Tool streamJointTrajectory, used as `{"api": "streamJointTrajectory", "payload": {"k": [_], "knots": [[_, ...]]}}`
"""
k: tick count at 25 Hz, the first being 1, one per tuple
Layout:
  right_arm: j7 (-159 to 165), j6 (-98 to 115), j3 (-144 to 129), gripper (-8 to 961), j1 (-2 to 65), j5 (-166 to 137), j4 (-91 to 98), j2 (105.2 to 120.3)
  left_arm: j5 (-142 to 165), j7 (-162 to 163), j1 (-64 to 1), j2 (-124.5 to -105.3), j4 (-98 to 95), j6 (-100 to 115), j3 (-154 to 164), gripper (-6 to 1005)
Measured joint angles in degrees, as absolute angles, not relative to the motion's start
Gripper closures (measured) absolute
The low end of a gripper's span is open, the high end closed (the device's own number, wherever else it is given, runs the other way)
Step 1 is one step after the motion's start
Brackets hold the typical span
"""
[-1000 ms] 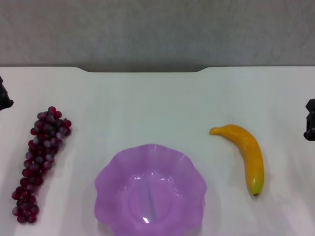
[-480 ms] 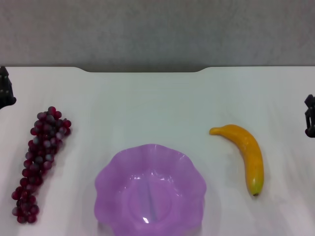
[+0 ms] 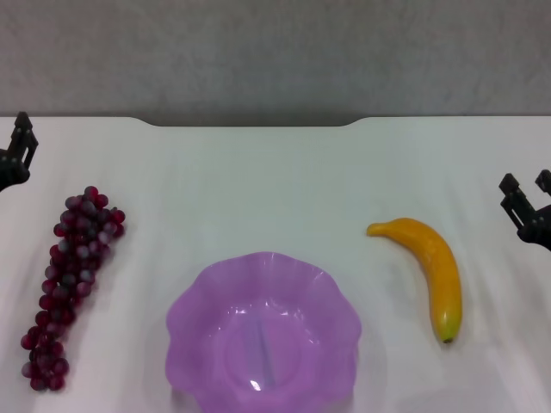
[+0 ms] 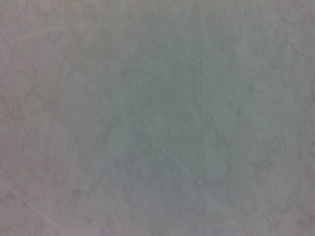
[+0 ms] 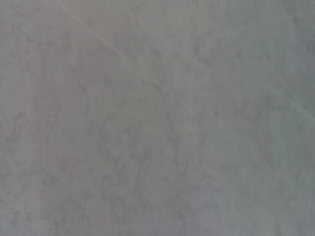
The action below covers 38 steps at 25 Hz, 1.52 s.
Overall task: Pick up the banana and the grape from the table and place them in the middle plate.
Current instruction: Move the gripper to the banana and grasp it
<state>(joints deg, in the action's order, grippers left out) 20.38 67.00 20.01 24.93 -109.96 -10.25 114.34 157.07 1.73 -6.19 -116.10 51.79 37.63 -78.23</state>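
White surface (image 3: 258, 181); grape (image 3: 71, 275) on my left, banana (image 3: 430, 271) on my right, middle plate (image 3: 263, 331) between, bare. Right tool (image 3: 527, 198) open, unladen, near banana. Left tool (image 3: 13, 159) beyond grape, grip unclear. I'm at approach step; next, drop over fruit.

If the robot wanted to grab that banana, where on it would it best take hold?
Probably across the thick middle of the banana, coming straight down from above with the right gripper, which is nearest. The banana lies flat on the table, long and curved, so the fingers should straddle its narrow width, not its length.
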Motion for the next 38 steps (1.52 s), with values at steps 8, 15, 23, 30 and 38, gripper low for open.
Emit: {"api": "streamJointTrajectory", "payload": {"k": [8,15,23,30,38], "knots": [[33.7,68.8,17.7,327,24.5,-112.7,-7.6,112.53,156.8,1.8,-5.2,-116.24,51.7,41.3,-77.9,305],[32.9,70.1,17.6,71,24.4,-112.8,-4.3,114.41,156.7,1.7,-5.1,-116.28,51.5,41.7,-77.5,162],[37.3,63.8,13.0,72,26.8,-112.9,-4.2,113.52,156.8,1.9,-5.4,-116.23,51.7,39.8,-77.4,106],[39.9,58.6,7.6,73,30.0,-112.9,-4.0,113.22,156.9,1.7,-5.3,-116.2,51.8,39.8,-77.4,107],[41.2,52.5,4.5,74,32.0,-112.9,-3.9,113.62,157.0,1.6,-5.3,-116.19,51.9,40.1,-77.4,106]]}}
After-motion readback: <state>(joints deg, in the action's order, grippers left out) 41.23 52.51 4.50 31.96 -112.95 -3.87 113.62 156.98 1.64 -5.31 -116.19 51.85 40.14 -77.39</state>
